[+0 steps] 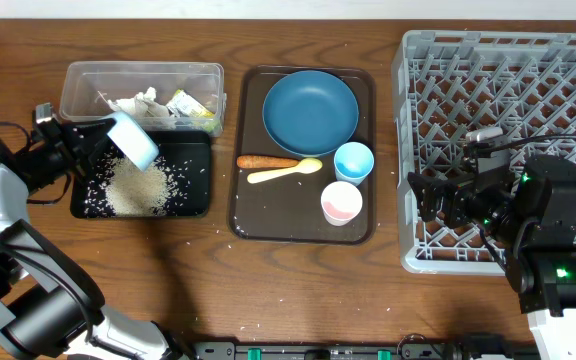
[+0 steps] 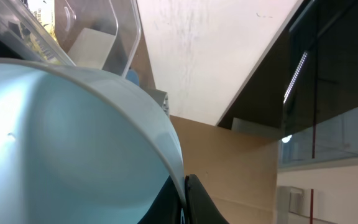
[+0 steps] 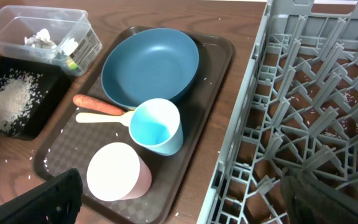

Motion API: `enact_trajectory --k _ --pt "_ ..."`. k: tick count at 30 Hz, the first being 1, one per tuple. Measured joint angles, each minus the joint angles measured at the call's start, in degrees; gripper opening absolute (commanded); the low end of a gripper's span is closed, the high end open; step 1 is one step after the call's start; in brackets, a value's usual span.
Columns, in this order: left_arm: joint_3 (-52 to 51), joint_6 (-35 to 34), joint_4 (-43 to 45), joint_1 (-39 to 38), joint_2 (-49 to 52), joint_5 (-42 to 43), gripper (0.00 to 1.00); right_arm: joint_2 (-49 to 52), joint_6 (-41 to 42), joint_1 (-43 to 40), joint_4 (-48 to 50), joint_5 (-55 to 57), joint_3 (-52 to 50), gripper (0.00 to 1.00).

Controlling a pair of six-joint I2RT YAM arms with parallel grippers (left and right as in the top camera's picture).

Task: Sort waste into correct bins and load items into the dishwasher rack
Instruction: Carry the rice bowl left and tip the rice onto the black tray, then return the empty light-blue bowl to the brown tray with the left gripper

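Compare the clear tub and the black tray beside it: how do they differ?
The clear tub is see-through with tall walls; the black tray is opaque and shallow. The tub holds crumpled paper and a yellow-green packet; the tray holds loose rice. Both are rectangular, with similar footprints, and sit next to each other.

grey pegged dishwasher rack (image 1: 400,150) sits at the right, nothing loaded. dark blue plate (image 1: 310,110) lies flat on the brown tray (image 1: 238,205), with the orange carrot (image 1: 266,161) just beside it and the light blue cup (image 1: 354,160) and pink cup (image 1: 341,203) upright nearby. another light blue cup (image 1: 135,138) hangs tilted in the left claw (image 1: 108,132) over the black tray (image 1: 206,180), where rice (image 1: 140,187) is heaped. clear tub (image 1: 76,90) holds crumpled paper (image 1: 133,104) and a yellow-green packet (image 1: 190,104).
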Motion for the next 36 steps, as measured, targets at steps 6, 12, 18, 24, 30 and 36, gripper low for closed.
enact_trajectory --k 6,12,18,24,30,36 --pt "0.00 -0.46 1.14 -0.28 0.00 0.68 0.06 0.00 0.00 0.00 0.28 0.00 0.00 0.99" --pt "0.00 -1.25 3.04 -0.90 0.00 2.97 0.06 0.00 0.00 0.00 0.39 0.00 0.00 0.99" --pt "0.00 0.44 3.06 -3.39 -1.20 3.37 0.06 0.00 0.00 0.00 0.48 0.00 0.00 0.99" --pt "0.00 2.89 3.08 -13.99 -9.90 -2.23 0.06 0.00 0.00 0.00 0.76 0.00 0.00 0.99" --pt "0.20 6.19 -2.71 -31.01 -17.35 -14.97 0.06 0.00 0.00 0.00 0.59 0.00 0.00 0.99" --pt "0.42 12.09 -12.24 -50.58 -17.09 -36.94 0.06 0.02 0.00 0.00 0.68 0.00 0.02 0.99"
